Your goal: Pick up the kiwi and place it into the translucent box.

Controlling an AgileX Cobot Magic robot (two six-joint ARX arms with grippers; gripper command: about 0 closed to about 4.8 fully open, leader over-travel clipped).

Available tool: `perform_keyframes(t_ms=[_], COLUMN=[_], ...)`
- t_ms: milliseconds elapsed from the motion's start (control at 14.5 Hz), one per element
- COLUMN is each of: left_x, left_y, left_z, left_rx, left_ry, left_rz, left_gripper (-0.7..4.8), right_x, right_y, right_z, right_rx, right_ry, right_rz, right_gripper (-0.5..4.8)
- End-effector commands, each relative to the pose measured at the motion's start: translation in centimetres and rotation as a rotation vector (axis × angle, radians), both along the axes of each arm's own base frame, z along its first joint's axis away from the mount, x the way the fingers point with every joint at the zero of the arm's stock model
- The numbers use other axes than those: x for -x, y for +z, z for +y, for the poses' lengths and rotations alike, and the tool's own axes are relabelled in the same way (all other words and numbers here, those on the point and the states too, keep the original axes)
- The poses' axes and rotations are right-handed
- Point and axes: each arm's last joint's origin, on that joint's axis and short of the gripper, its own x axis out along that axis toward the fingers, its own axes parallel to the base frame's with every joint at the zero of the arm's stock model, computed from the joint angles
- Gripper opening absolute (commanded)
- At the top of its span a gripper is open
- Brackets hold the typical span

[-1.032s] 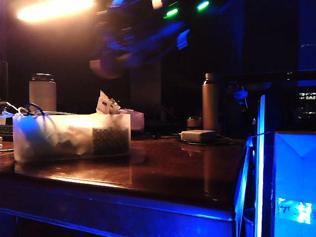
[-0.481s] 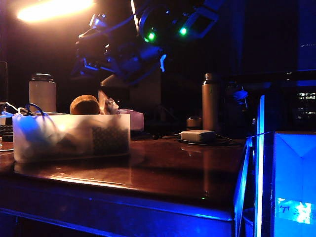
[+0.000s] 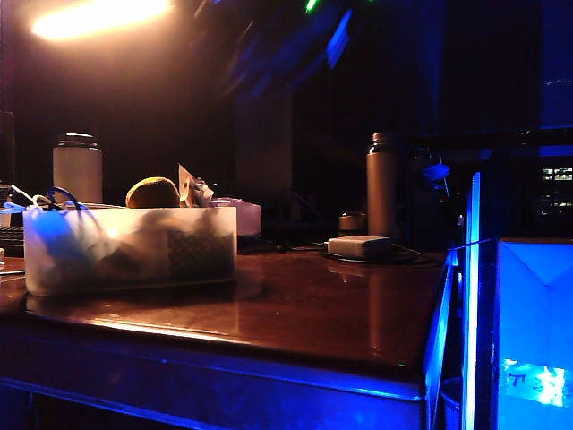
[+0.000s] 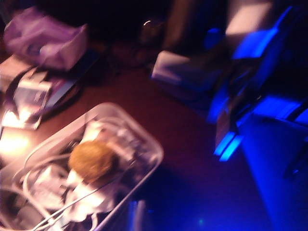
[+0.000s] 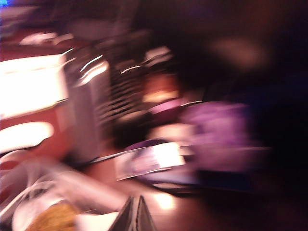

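Now the kiwi (image 3: 152, 193) sits on top of the clutter inside the translucent box (image 3: 130, 249), its brown crown showing just above the rim. A second ago no fruit showed in the box and a blurred arm hung over it; half a second ago the arm was close above the fruit; now only a streak of that arm remains, high up and off the box. To my eye that means the drop is made and the task looks done, with only the retreat left.

From the left arm's camera the kiwi (image 4: 91, 161) lies among white cables and plugs near one rounded corner of the box (image 4: 144, 144). The left gripper shows there as a blur at the bottom edge; it counts as closed, empty as far as I can tell, and the fruit sits well below and apart from it.

The right gripper (image 5: 135, 214) shows as two dark tips pressed together, holding nothing. The kiwi (image 5: 50, 219) is a yellowish blur just beside those tips, apart from them.

Farther back, a flat white adapter (image 3: 358, 245) and a tall bottle (image 3: 381, 184) stand on the table (image 3: 340, 313), untouched.
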Motion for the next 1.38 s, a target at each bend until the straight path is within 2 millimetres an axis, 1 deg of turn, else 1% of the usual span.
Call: perform_keyframes(t_ms=[69,206,275,344,413,481,550,619,688,757,825,894,963,1032,1100,1169,1238,1376], left_x=[3.6,8.3,11.0,13.7,16.9,19.6,22.2,24.4,25.8,26.8,27.4,27.3,26.7,25.8,24.9,23.5,21.7,19.3], left_y=[3.2,5.8,6.7,7.2,7.4,7.1,6.5,5.3,4.1,2.7,1.2,-0.3,-1.9,-3.6,-4.8,-6.0,-7.4,-9.5], left_z=[0.1,0.6,0.9,1.2,1.5,1.8,2.0,2.2,2.3,2.4,2.4,2.4,2.4,2.3,2.2,2.2,2.0,1.9], left_rx=[0.038,0.06,0.054,0.057,0.074,0.071,0.068,0.062,0.058,0.057,0.056,0.055,0.054,0.06,0.077,0.095,0.108,0.138], left_ry=[-0.005,0.024,0.064,0.096,0.136,0.158,0.178,0.185,0.187,0.189,0.192,0.196,0.205,0.208,0.212,0.221,0.232,0.241], left_rz=[-0.2,-0.384,-0.464,-0.524,-0.566,-0.593,-0.605,-0.606,-0.599,-0.592,-0.589,-0.577,-0.54,-0.488,-0.459,-0.437,-0.416,-0.401], left_gripper=[-0.06,-0.06,-0.06,-0.06,-0.06,-0.06,-0.06,-0.06,-0.06,-0.06,-0.06,-0.06,-0.06,-0.06,-0.06,-0.06,-0.06,-0.06], right_x=[4.8,10.3,13.3,16.0,18.5,20.5,22.1,23.3,24.4,25.5,26.2,27.0,27.5,28.0,28.3,28.6,28.8,28.7], right_y=[7.5,13.2,15.3,16.8,17.7,17.8,17.3,16.1,14.6,12.5,10.5,8.0,5.7,3.4,1.3,-0.8,-2.7,-5.3], right_z=[-4.1,-7.7,-9.2,-11.0,-12.9,-14.4,-15.6,-16.6,-17.4,-18.2,-18.7,-19.3,-19.6,-20.0,-20.3,-20.5,-20.7,-20.8], right_rx=[-0.027,-0.08,-0.109,-0.125,-0.111,-0.082,-0.056,-0.034,-0.025,-0.024,-0.03,-0.053,-0.074,-0.081,-0.073,-0.072,-0.098,-0.087], right_ry=[-0.067,-0.082,-0.07,-0.072,-0.105,-0.11,-0.121,-0.156,-0.163,-0.164,-0.164,-0.163,-0.165,-0.167,-0.166,-0.167,-0.195,-0.226], right_rz=[-0.062,-0.175,-0.213,-0.236,-0.24,-0.22,-0.189,-0.167,-0.157,-0.156,-0.163,-0.19,-0.214,-0.222,-0.21,-0.185,-0.134,-0.105], right_gripper=[-0.01,-0.01,-0.01,-0.01,-0.01,-0.01,-0.01,-0.01,-0.01,-0.01,-0.01,-0.01,-0.01,-0.01,-0.01,-0.01,-0.01,-0.01])
